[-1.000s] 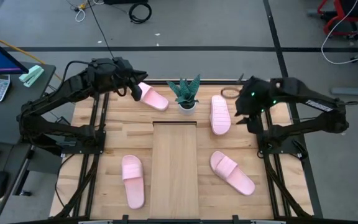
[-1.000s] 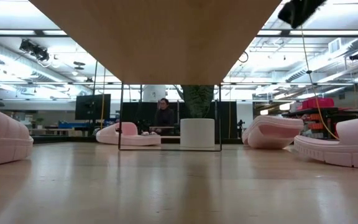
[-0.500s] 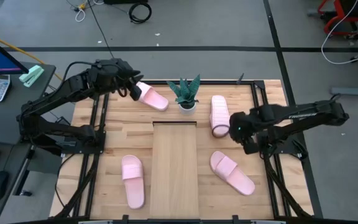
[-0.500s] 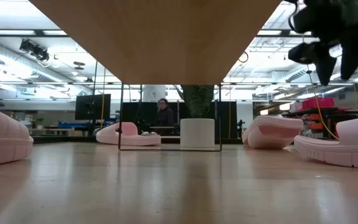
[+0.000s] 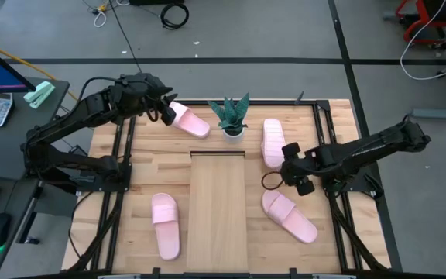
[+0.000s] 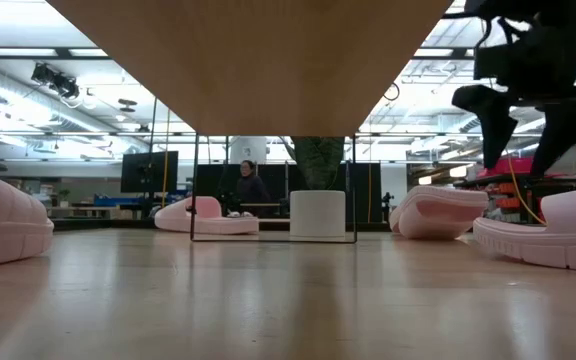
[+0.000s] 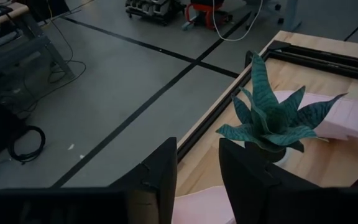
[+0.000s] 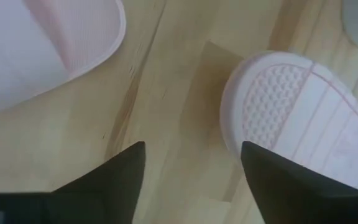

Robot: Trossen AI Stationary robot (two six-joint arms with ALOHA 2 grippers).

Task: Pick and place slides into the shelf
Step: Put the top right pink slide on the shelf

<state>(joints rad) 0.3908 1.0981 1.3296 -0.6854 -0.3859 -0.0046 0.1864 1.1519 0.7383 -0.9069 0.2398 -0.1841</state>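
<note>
Slatted butcher-block worktop on a grey floor, with a shelf, four slides, a potted plant and two arms.

Largest is the shelf, a pale plank running from the worktop's middle to its near edge, nothing lying on it. Four pink slides lie on the worktop: one at the near left, one at the near right, one toward the far right, one at the far left edge. A small potted plant stands at the far edge between the two far slides. The left gripper hovers at the toe of the far-left slide, jaws partly apart and holding nothing. The right gripper hangs over bare wood between the two right-hand slides, jaws wide and empty.
</note>
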